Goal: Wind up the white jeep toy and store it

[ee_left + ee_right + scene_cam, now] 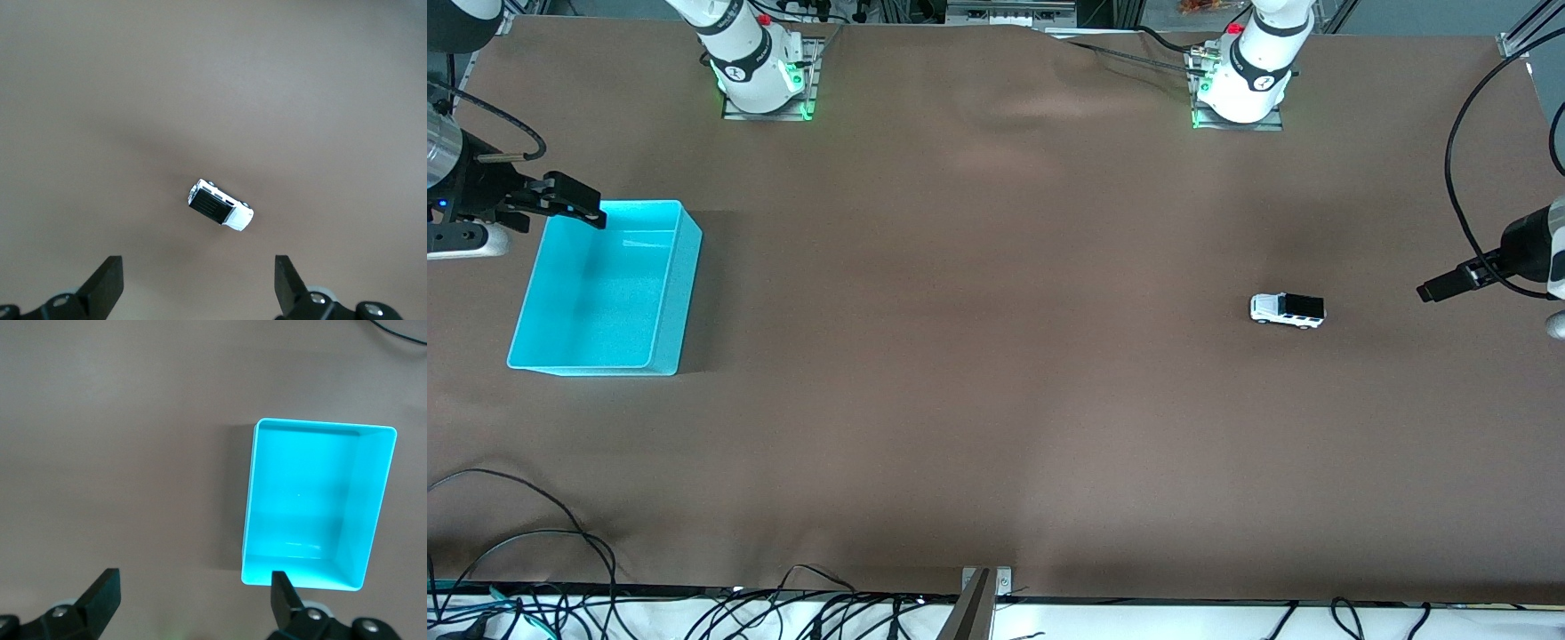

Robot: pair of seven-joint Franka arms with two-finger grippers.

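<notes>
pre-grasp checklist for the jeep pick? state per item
1. White jeep toy upright on its wheels, on the table toward the left arm's end: ok.
2. Left gripper open, jeep in its wrist view: ok.
3. Left gripper over the jeep: ok, it hangs high above it.
4. Space around the jeep free of other things: ok.
5. Cyan bin empty and upright: ok.
6. Right gripper open, up by the bin's corner, waiting: ok.
</notes>
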